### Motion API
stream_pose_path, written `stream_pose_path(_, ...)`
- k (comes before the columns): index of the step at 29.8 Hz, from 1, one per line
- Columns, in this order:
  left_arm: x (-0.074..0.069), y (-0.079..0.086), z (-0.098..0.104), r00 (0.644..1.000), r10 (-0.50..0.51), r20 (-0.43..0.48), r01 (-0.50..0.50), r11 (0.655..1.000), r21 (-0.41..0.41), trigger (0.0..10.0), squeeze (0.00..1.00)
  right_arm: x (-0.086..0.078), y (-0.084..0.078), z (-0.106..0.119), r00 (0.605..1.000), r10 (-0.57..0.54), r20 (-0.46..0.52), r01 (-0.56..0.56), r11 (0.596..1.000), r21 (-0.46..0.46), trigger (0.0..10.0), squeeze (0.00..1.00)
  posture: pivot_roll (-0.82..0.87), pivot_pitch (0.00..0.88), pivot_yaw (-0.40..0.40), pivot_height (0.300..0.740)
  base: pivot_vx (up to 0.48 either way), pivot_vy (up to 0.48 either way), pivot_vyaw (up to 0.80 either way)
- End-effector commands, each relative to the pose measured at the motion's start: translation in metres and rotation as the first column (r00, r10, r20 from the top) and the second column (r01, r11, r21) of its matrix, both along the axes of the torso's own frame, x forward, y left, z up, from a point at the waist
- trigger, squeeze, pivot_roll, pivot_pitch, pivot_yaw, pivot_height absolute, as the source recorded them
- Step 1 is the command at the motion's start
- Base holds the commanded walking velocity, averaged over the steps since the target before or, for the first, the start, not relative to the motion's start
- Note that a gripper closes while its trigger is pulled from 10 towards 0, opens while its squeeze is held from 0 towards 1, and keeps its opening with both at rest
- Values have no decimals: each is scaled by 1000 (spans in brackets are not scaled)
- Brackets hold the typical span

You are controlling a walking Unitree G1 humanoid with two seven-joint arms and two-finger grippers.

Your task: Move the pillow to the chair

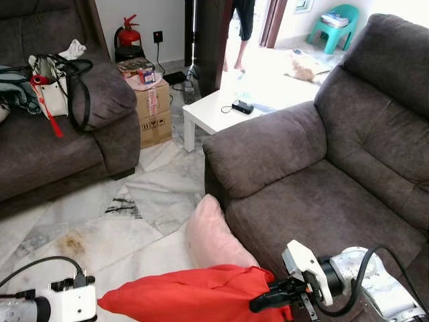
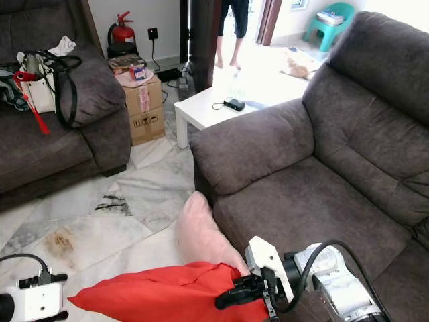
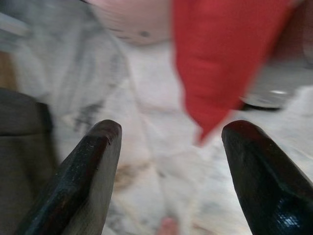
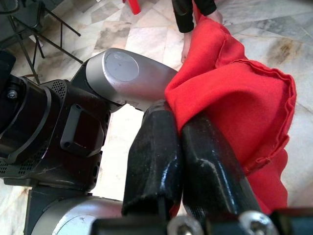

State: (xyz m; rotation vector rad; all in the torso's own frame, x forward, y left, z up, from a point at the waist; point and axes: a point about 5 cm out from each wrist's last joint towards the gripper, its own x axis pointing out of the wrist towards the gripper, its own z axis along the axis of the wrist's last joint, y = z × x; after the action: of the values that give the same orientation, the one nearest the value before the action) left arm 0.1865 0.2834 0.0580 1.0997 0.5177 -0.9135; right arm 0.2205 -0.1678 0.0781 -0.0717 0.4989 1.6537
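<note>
In right gripper (image 1: 268, 300): red pillow (image 1: 188, 295).

Cardboard box (image 1: 153, 111) with printed handling symbols, no legible text anywhere

Background clutter, upper frame
Fire extinguisher (image 1: 128, 33) and cardboard box (image 1: 153, 111) seen upper left; white table (image 1: 218, 111) upper centre; teal stool (image 1: 334, 25) upper right.

Pillow (image 1: 194, 295): matt red cloth, soft folds.
My right gripper (image 4: 178, 161): glossy black fingers.
Sofa (image 1: 315, 174): rough brown fabric.
Floor (image 1: 134, 221): polished veined marble.
</note>
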Motion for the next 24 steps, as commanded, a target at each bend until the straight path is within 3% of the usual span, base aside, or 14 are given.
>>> stream_pose_path(1,3,-3,-2,999,-11,34,11,1000,-3,10000,0,1,4,17,996,61,59,-65,996,66,10000,0,145,94,-115,740,0,0,0)
stream_pose_path(6,8,-9,-6,999,2,46,2,997,-75,10000,0,-1,7,17,996,68,59,-72,995,69,10000,0,141,92,-116,740,0,0,0)
stream_pose_path(19,-4,-30,-22,994,-27,-104,2,971,-238,10000,0,-3,7,17,996,75,55,-79,995,66,10000,0,135,94,-124,740,0,0,0)
stream_pose_path(24,-8,-27,-29,988,-23,-156,-13,974,-226,10000,0,-2,8,17,996,74,57,-78,995,68,10000,0,129,94,-125,740,0,0,0)
